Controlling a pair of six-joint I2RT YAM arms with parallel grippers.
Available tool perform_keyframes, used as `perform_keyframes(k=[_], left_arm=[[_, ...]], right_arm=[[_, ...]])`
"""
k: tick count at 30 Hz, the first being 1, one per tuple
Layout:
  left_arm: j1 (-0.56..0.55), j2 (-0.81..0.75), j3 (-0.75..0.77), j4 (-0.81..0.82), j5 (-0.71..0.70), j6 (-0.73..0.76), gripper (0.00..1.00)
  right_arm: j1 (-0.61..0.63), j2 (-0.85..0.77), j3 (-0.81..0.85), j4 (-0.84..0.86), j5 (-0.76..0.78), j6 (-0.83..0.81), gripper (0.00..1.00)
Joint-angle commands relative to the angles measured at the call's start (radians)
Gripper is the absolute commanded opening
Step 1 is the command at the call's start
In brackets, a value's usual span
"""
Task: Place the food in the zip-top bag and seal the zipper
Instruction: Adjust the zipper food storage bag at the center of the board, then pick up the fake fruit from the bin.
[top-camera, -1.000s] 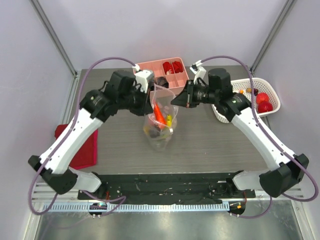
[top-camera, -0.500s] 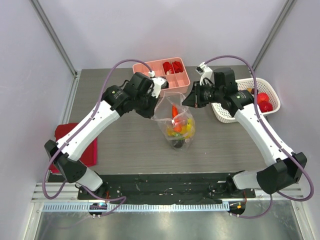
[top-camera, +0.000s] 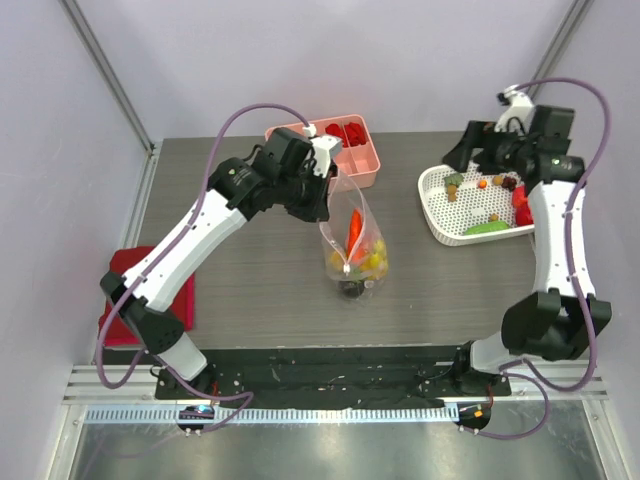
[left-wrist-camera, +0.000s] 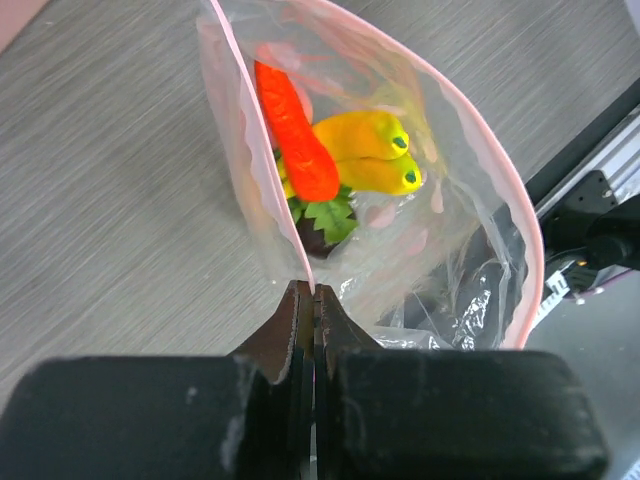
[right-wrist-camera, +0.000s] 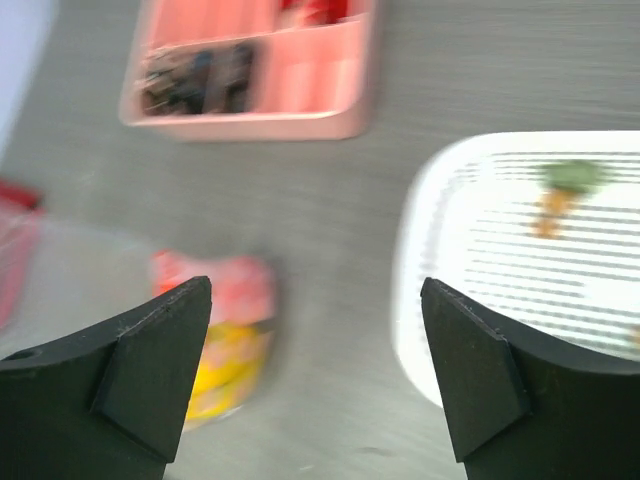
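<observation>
Left tool (left-wrist-camera: 314, 292) is pinched shut on the bag (top-camera: 352, 245), its two fingers pressed together over one side of the mouth. From that grip the bag hangs down toward the desk (top-camera: 250, 280), and its mouth gapes. The pink zipper (left-wrist-camera: 243, 150) runs along the mouth edge, its two sides well apart. Inside the bag lie an orange carrot (left-wrist-camera: 295, 130), two yellow pieces (left-wrist-camera: 365, 150) touching it, and below them a dark piece (left-wrist-camera: 322, 222) with green leaves.

To the right of the bag and well apart from it, the right tool (right-wrist-camera: 315, 290) is spread wide and holds nothing. It hovers at the bag-side corner of a white basket (top-camera: 437, 215), which holds more food: a green piece (top-camera: 487, 229), red pieces (top-camera: 520, 200) and some small ones. Behind the bag, near the left tool, sits a pink tray (top-camera: 365, 165).
</observation>
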Motion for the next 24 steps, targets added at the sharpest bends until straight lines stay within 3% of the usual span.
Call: perform_keyframes(k=[1, 2, 3, 8, 16, 24], left_arm=[[0.002, 0.061, 0.069, 0.042, 0.073, -0.053, 0.00], [0.002, 0.069, 0.079, 0.040, 0.075, -0.054, 0.00], [0.001, 0.077, 0.081, 0.042, 0.078, -0.056, 0.00], [0.002, 0.075, 0.058, 0.043, 0.088, -0.056, 0.00], [0.002, 0.068, 0.041, 0.040, 0.092, -0.053, 0.00], [0.002, 0.072, 0.027, 0.034, 0.095, -0.042, 0.00]], right_arm=[[-0.146, 0.162, 0.132, -0.152, 0.111, -0.268, 0.91], [-0.180, 0.206, 0.185, -0.183, 0.151, -0.347, 0.91], [-0.200, 0.244, 0.215, -0.208, 0.242, -0.371, 0.90], [-0.255, 0.454, 0.370, -0.322, 0.419, -0.478, 0.84], [-0.263, 0.570, 0.348, -0.274, 0.672, -0.552, 0.84], [-0.297, 0.640, 0.353, -0.227, 0.697, -0.603, 0.87]])
